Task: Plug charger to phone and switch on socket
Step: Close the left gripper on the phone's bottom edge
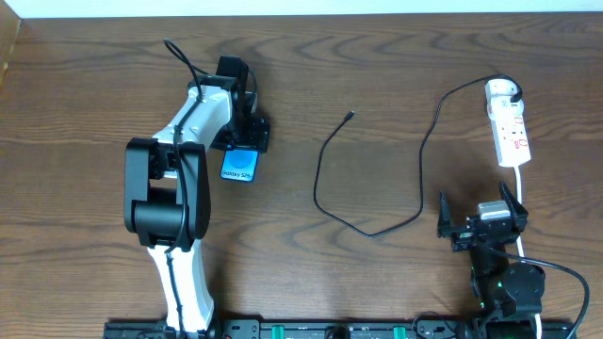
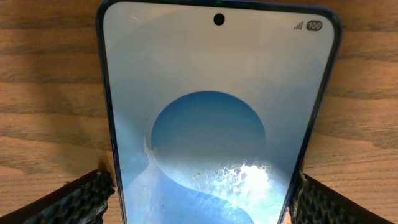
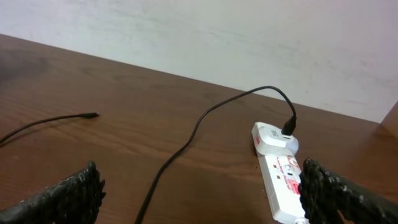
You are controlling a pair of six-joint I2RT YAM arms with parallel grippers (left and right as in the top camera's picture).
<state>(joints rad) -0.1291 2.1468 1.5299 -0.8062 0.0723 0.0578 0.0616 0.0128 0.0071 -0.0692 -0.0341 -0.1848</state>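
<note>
left arm (image 1: 179, 273): white moulded links with chunky black joint housings (image 1: 155, 193) between them, and a thin black cable (image 1: 181, 56) running off the forearm shell. right arm (image 1: 499, 282): almost all black, boxy wrist block (image 1: 492, 209) with a light-grey patch on top, and a black lead (image 1: 565, 269) arcing off its side. finger pads (image 2: 81, 199): black, dimpled grip texture, same on the other unit (image 3: 68, 199). base rail (image 1: 311, 330): black with green fittings.
</note>
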